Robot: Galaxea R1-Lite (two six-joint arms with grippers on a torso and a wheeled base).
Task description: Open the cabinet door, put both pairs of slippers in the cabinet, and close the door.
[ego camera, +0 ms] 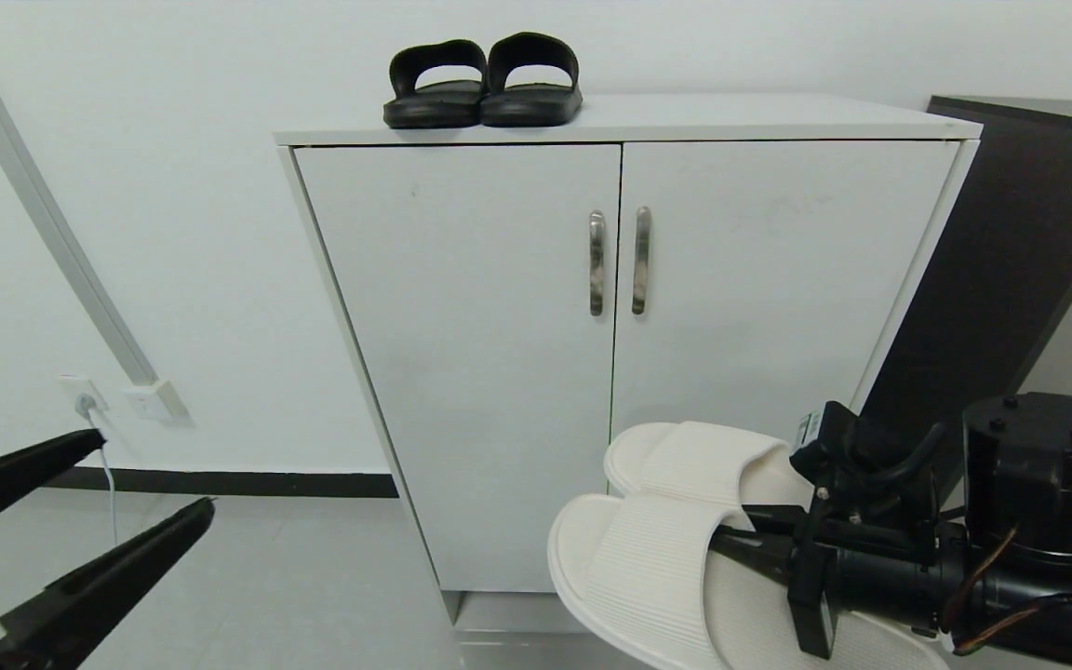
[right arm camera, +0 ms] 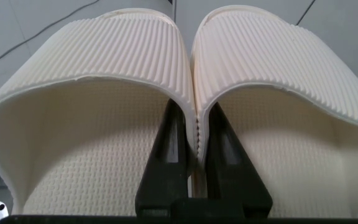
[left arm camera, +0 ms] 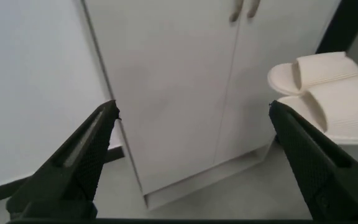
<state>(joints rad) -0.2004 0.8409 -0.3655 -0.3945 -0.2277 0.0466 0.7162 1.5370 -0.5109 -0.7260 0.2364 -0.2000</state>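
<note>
Low on the right, before the cabinet (ego camera: 462,372), our right gripper (ego camera: 731,542) pinches the pair of white slippers (ego camera: 666,521). One finger sits under each strap, and the jaws are pressed together on the two inner side walls where the slippers meet. The toes point at the lower left door; we cannot tell whether they touch it.

Our left gripper (ego camera: 154,470) hangs low on the left with its jaws spread wide, holding nothing, over bare floor (ego camera: 294,568) and apart from the cabinet's left edge.

Both doors are shut, the two handles (ego camera: 596,262) side by side at the centre seam. The black slippers (ego camera: 483,88) sit as a pair on the cabinet top, on its left half near the front edge. A dark panel (ego camera: 1011,261) stands just beside the right edge — the left side has open wall and floor.
</note>
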